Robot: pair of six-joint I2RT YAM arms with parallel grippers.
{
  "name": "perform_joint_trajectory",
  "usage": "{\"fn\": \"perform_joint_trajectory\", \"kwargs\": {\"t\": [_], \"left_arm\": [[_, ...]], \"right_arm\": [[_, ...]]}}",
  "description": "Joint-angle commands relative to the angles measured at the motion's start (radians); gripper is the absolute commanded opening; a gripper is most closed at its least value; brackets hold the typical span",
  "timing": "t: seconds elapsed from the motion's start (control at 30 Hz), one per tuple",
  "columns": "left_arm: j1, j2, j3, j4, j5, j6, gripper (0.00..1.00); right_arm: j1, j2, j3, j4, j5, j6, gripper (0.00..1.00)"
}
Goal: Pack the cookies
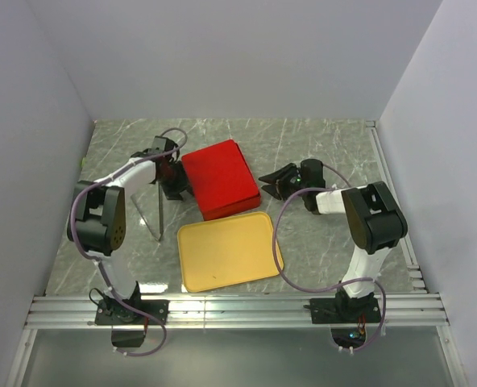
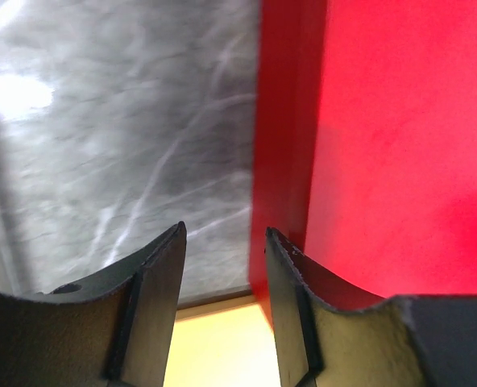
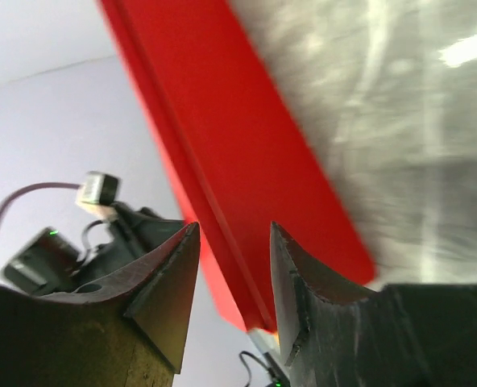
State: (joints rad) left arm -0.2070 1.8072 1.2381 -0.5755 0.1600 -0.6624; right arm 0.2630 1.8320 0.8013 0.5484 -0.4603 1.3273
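Red box: is lying flat on the grey marbled table, its broad top facing up, between the two grippers.
Left gripper: is hovering low at the box's left edge. Its fingers are spread with a clear gap and nothing in it. The red side wall is running just ahead of the fingertip on the box side.
Right gripper: is pointing at the opposite side of the box, fingers likewise parted and pinching nothing. The red edge is passing just beyond the tips, near them; touching or not, I cannot tell.
Yellow tray: is sitting nearer the arm bases than either gripper. Its far edge is showing just below the left gripper's fingertips and seems to be meeting the box's near edge.
Cookies: not showing in any view, so I cannot tell where they are lying.
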Motion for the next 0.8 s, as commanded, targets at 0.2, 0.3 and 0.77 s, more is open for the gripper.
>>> {"fn": "perform_joint_trajectory", "kwargs": {"t": [0.2, 0.3, 0.77], "left_arm": [[-0.063, 0.053, 0.127, -0.03, -0.036, 0.0, 0.49], [-0.08, 0.061, 0.147, -0.049, -0.062, 0.009, 0.49], [-0.144, 0.009, 0.1, -0.096, -0.157, 0.038, 0.48]], "right_arm": [[-0.056, -0.071, 0.05, -0.191, 0.006, -0.155, 0.47], [-0.057, -0.054, 0.074, -0.209, -0.005, -0.171, 0.47], [-0.059, -0.074, 0.177, -0.329, -0.006, -0.238, 0.46]]}}
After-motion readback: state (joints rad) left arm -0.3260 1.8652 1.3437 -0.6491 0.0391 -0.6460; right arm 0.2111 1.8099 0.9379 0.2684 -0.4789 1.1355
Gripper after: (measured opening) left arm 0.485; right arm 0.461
